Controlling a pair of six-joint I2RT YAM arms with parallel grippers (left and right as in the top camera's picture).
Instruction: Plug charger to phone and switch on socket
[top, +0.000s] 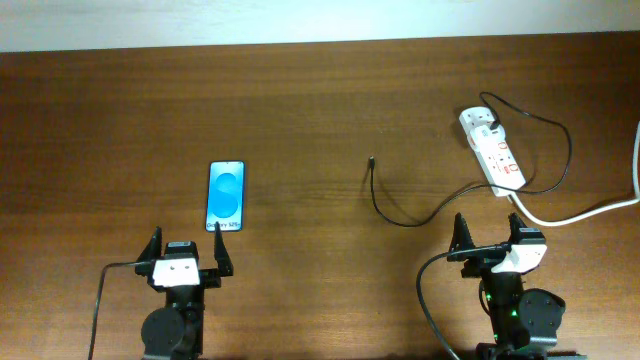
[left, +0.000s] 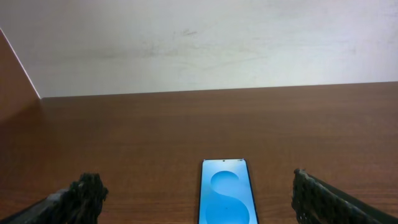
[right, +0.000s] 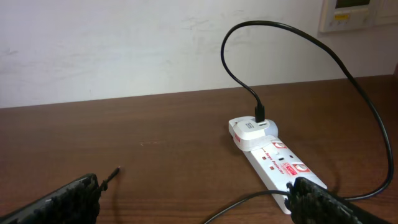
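The phone (top: 225, 196) lies flat on the table with its blue screen up, just ahead of my left gripper (top: 187, 255), which is open and empty. In the left wrist view the phone (left: 227, 193) sits between the open fingers, farther out. The white power strip socket (top: 492, 150) lies at the right rear, with a white adapter plugged in at its far end. The charger's thin black cable (top: 400, 218) loops from it to a small plug tip (top: 371, 160) lying on the table. My right gripper (top: 498, 238) is open and empty, near the strip (right: 277, 163) and the plug tip (right: 115, 170).
The strip's thick white cord (top: 590, 210) runs off the right edge. A pale wall (left: 199, 43) stands behind the wooden table (top: 300, 110). A white wall panel (right: 356, 14) shows at the top right of the right wrist view.
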